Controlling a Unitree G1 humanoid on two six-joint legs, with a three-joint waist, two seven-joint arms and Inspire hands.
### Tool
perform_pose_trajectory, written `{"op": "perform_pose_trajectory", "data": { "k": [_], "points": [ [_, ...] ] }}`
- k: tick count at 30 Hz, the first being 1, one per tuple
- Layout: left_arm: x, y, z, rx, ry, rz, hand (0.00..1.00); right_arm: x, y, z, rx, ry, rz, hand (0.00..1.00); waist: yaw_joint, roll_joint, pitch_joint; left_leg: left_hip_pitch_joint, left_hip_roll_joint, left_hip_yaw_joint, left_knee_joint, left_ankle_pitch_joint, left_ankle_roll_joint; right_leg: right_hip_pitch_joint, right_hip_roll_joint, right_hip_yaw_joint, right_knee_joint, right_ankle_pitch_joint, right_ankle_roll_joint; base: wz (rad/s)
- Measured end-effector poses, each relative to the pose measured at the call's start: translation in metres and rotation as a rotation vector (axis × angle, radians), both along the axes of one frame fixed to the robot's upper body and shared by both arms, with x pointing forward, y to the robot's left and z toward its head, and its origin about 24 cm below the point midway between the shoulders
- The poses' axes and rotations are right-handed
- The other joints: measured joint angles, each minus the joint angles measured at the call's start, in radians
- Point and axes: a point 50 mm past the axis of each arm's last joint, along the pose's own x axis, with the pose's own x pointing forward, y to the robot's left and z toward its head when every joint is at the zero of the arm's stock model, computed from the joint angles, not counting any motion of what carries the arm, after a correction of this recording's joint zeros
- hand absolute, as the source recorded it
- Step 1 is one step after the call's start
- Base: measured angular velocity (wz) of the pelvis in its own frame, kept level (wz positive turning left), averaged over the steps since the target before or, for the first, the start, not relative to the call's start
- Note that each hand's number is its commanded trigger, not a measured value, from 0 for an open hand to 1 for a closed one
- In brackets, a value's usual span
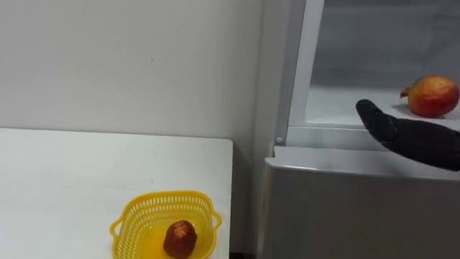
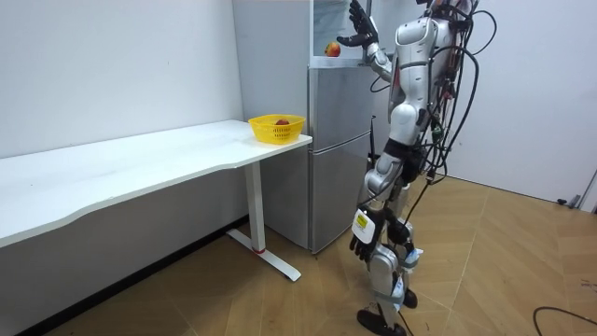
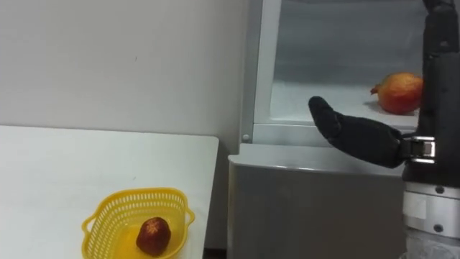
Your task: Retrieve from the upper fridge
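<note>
A red-yellow pomegranate lies on the white shelf of the open upper fridge compartment, towards its right. My right hand is raised in front of that shelf, open, thumb stretched to the left, fingers upright in the right eye view. Its thumb reaches below and left of the fruit; the hand is apart from it, and holds nothing. In the room view I stand facing the fridge, right hand up beside the pomegranate. My left hand hangs at my side.
A white table stands left of the fridge against the wall. Near its right edge sits a yellow basket with a dark red fruit in it. The grey lower fridge door is closed below the shelf.
</note>
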Motion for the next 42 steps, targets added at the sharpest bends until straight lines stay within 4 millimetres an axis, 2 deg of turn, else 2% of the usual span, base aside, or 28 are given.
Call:
{"op": "perform_pose_trajectory", "data": {
  "k": [6,12,16,21,29,34,38,42],
  "points": [
    [0.003,0.002,0.001,0.007,-0.006,-0.006,0.00,0.013,-0.014,-0.013,0.068,0.095,-0.023,0.00,-0.002,-0.011,0.0031,-0.002,0.000,0.001,0.008,0.000,0.000,0.001,-0.001,0.001,0.000,0.000,0.000,0.00],
    [0.000,0.012,0.003,0.032,-0.002,0.002,0.00,0.029,-0.029,-0.008,0.170,0.126,-0.017,0.00,0.000,-0.036,0.0055,-0.005,-0.002,0.001,0.009,0.000,0.000,-0.001,0.000,0.001,-0.001,-0.001,-0.002,0.00],
    [-0.001,0.013,0.003,0.034,-0.003,0.011,0.00,0.040,-0.043,-0.006,0.184,0.150,-0.064,0.00,0.003,-0.048,-0.0018,-0.006,-0.001,0.001,0.009,0.000,0.000,0.000,0.000,0.000,-0.002,-0.001,-0.002,0.00],
    [-0.001,0.013,0.004,0.035,-0.005,0.013,0.00,0.047,-0.055,-0.011,0.258,0.185,-0.082,0.00,0.003,-0.046,-0.0032,-0.005,0.002,-0.012,0.009,0.000,0.000,0.000,-0.001,-0.002,0.000,0.000,-0.002,0.01],
    [0.000,0.013,0.004,0.035,-0.017,0.011,0.00,0.049,-0.059,-0.017,0.316,0.209,-0.075,0.00,0.004,-0.033,-0.0019,0.000,0.002,-0.011,0.009,0.000,0.000,0.006,-0.001,-0.001,0.001,0.000,-0.002,0.00],
    [0.000,0.015,0.005,0.039,-0.023,0.028,0.00,0.051,-0.065,-0.026,0.323,0.249,-0.105,0.00,0.020,-0.035,-0.0015,-0.002,0.001,-0.011,0.010,0.000,0.000,0.002,-0.001,-0.001,0.004,0.000,-0.002,0.00],
    [-0.004,0.015,0.007,0.046,-0.012,0.034,0.00,0.056,-0.071,-0.031,0.347,0.295,-0.133,0.00,0.025,-0.042,0.0027,-0.005,-0.002,-0.011,0.015,0.000,0.000,0.004,-0.001,-0.003,0.003,0.000,-0.002,0.00],
    [-0.006,0.016,0.007,0.041,0.006,0.036,0.00,0.063,-0.085,-0.030,0.350,0.344,-0.185,0.00,0.027,-0.044,0.0007,-0.016,-0.005,-0.018,0.016,0.000,0.000,-0.004,-0.003,-0.012,0.001,0.000,-0.002,0.07]
  ]
}}
